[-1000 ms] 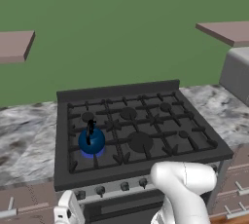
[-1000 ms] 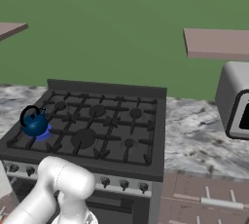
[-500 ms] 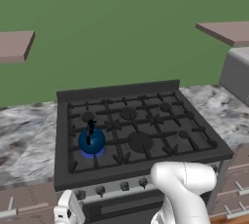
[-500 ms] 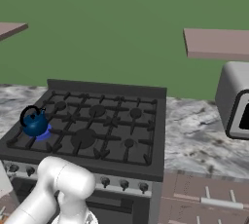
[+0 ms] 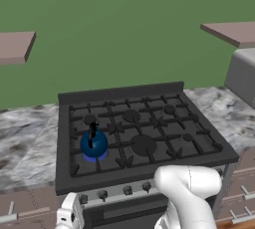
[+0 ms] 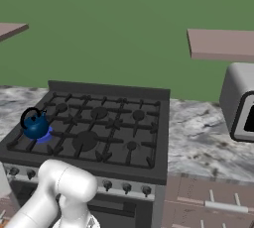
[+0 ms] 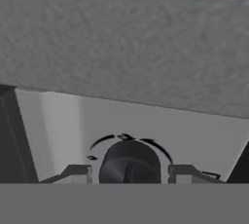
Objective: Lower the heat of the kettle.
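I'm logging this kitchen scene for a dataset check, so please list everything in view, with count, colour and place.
kettle: one, glossy blue with black handle, front left burner, blue glow under it.
stove: one, black grates over a grey front, set between the counters.
knobs: a row of dark ones along the stove's front panel.
knob: one, dark, between the finger tips in the hand view.
counter: grey marbled, both sides of the stove.
toaster oven: one, grey, right counter.
shelves: brown, on the green wall.
arm: one, white, in front of the stove.
gripper: one, open around the knob.
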Robot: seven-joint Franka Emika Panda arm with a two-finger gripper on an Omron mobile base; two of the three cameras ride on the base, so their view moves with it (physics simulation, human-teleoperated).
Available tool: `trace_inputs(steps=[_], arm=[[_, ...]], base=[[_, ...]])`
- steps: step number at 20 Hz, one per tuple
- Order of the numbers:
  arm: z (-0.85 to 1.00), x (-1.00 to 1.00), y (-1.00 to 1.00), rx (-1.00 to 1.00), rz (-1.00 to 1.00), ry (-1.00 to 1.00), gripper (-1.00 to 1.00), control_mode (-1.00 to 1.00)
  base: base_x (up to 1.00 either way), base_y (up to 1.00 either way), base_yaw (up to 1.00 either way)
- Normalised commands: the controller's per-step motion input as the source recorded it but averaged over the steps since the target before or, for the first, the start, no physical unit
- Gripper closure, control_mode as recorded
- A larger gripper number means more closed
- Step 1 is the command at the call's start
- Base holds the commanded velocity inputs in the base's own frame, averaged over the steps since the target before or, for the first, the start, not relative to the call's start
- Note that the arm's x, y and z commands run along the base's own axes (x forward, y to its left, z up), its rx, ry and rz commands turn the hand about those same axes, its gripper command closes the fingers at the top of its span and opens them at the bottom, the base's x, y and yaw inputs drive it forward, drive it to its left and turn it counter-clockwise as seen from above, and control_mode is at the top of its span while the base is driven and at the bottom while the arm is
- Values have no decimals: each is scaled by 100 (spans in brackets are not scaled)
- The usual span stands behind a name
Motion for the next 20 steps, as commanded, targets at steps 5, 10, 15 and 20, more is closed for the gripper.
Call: trace_inputs(steps=[5, 10, 15, 20], arm=[[5, -2, -22, 27, 0, -17, 100, -100], [10, 0, -24, 28, 0, -16, 100, -100], [19, 0, -25, 37, 0, -11, 100, -100], [25, 0, -31, 45, -1, -6, 100, -100]], base=[[0, 0, 0], [0, 0, 0], [0, 0, 0], [0, 0, 0]])
